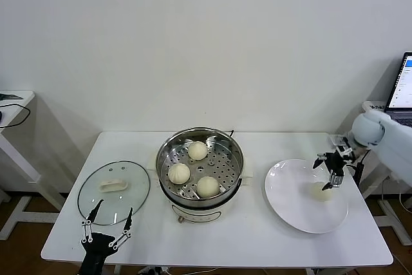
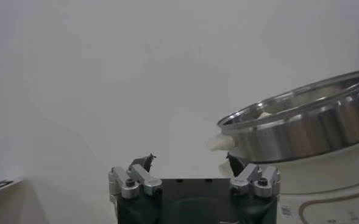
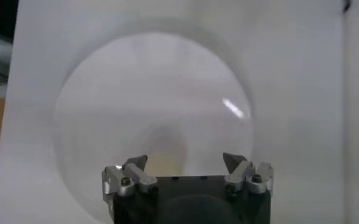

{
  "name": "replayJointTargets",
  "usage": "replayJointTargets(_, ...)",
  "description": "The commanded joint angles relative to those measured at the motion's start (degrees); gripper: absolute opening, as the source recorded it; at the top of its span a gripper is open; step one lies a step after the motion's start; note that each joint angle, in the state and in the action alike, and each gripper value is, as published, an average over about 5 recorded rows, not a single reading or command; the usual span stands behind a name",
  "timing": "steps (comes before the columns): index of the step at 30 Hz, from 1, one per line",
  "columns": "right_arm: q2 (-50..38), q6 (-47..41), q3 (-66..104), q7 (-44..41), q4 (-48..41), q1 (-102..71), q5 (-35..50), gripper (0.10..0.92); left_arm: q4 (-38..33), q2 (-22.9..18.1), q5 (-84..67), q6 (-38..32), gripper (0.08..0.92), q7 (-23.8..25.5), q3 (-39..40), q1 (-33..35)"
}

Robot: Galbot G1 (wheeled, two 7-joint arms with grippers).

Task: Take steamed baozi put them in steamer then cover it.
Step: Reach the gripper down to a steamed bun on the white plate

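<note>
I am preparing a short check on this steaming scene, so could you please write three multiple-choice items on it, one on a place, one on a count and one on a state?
1. Where does the cover lie?
A. On the steamer
B. On the table, on the steamer's left
C. On the white plate

2. How many steamed baozi are in the steamer?
A. One
B. Three
C. Five

3. How is the right gripper?
A. Open above the last bun on the white plate
B. Shut on the cover
C. Open inside the steamer

Answers: 1 B, the glass lid lies flat there. 2 B, three sit on the perforated tray. 3 A, its fingers spread above the bun.
</note>
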Motion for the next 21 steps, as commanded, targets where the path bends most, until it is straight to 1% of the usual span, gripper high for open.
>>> replayJointTargets(1, 0.54, -0.74, 2.81, 4.33, -2.90, -7.22, -2.35, 0.823, 0.19, -0.05, 0.03, -0.15, 0.823, 0.02, -0.33, 0.23)
replayJointTargets(6, 1.35, -0.62, 3.34, 4.22, -4.32, -7.06, -3.89, 0.823, 0.25, -0.12, 0.02, -0.26, 0.823, 0.00, -0.60, 0.38)
replayJointTargets(14, 1.65, -1.02, 4.54, 4.26, -4.17, -7.67, -4.66, 0.819, 0.42, -0.47, 0.03, -0.33, 0.823, -0.01, -0.44, 0.24)
replayJointTargets(15, 1.64, -1.06, 4.80, 4.18, -3.99, -7.66, -4.77, 0.810, 0.45, -0.49, 0.02, -0.34, 0.823, -0.02, -0.47, 0.24)
replayJointTargets(21, 0.53, -1.38, 4.50, 2.38, -0.48, -4.18, -4.58, 0.699, 0.99, -0.38, -0.10, -0.43, 0.823, -0.17, -0.98, 0.15)
